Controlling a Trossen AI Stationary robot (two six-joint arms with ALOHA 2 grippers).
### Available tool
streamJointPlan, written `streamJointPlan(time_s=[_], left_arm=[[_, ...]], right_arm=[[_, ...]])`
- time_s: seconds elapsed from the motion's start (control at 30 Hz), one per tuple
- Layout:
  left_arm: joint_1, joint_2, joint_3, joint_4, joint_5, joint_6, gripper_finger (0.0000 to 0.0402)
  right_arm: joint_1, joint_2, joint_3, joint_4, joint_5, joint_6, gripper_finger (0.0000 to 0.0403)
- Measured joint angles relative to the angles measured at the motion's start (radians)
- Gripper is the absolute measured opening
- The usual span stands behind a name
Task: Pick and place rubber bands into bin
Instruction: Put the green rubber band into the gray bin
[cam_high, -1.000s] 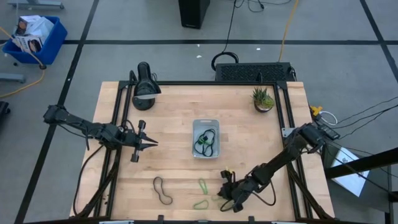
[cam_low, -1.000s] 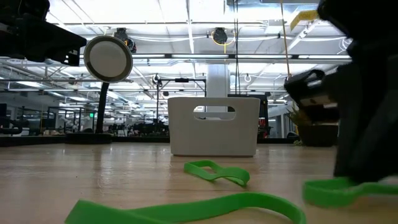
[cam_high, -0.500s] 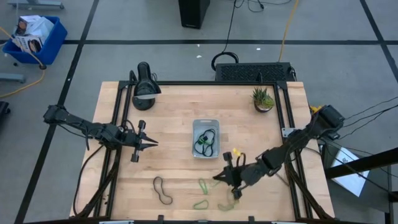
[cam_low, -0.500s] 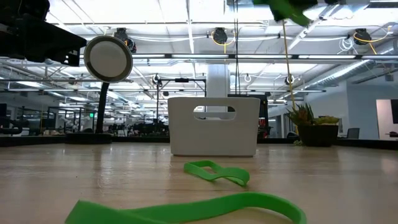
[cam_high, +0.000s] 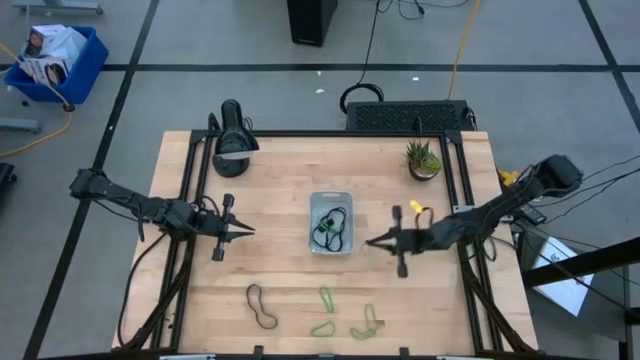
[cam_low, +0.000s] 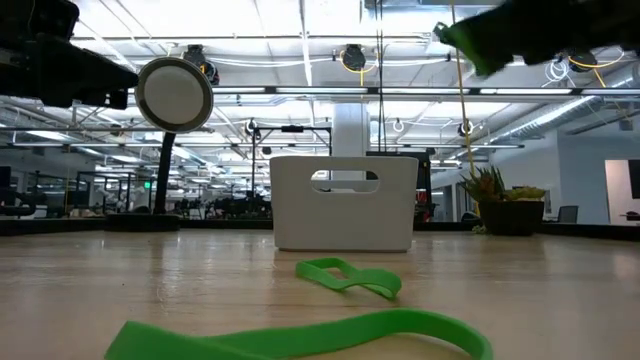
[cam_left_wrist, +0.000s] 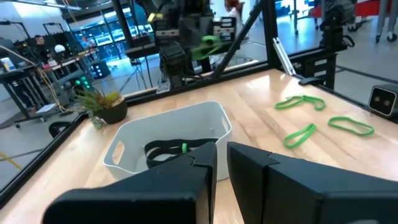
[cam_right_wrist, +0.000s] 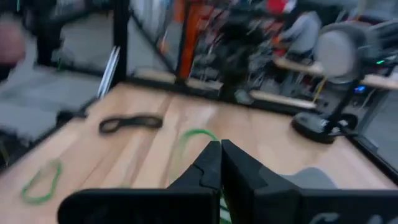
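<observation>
High view: right gripper (cam_high: 372, 241), up from the front edge since a second ago, hangs just beside the bin (cam_high: 331, 222).

Right wrist view: jaws together, pinching a green rubber band (cam_right_wrist: 194, 138).

Left gripper (cam_high: 245, 230): parked beside bin, nearly closed, empty.

Drop likely next.

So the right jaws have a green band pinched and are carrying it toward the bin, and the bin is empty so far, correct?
Not quite. The bin is not empty: the high view shows bands already lying in it, and the left wrist view shows a dark band inside. The rest holds: the right gripper is shut on a green band, just beside the bin.
</observation>
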Motion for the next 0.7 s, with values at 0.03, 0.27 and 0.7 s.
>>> streamJointPlan(time_s=[0.03, 0.27, 0.7], left_arm=[[0.000, 0.000, 0.000, 0.000, -0.005, 0.000, 0.0047], [0.000, 0.000, 0.000, 0.000, -0.052, 0.003, 0.0047], [0.000, 0.000, 0.000, 0.001, -0.075, 0.003, 0.0047]], right_arm=[[-0.004, -0.021, -0.048, 0.064, 0.001, 0.009, 0.0000], [-0.006, -0.134, -0.251, 0.224, 0.060, 0.073, 0.0000], [-0.012, -0.169, -0.331, 0.256, 0.133, 0.098, 0.0000]])
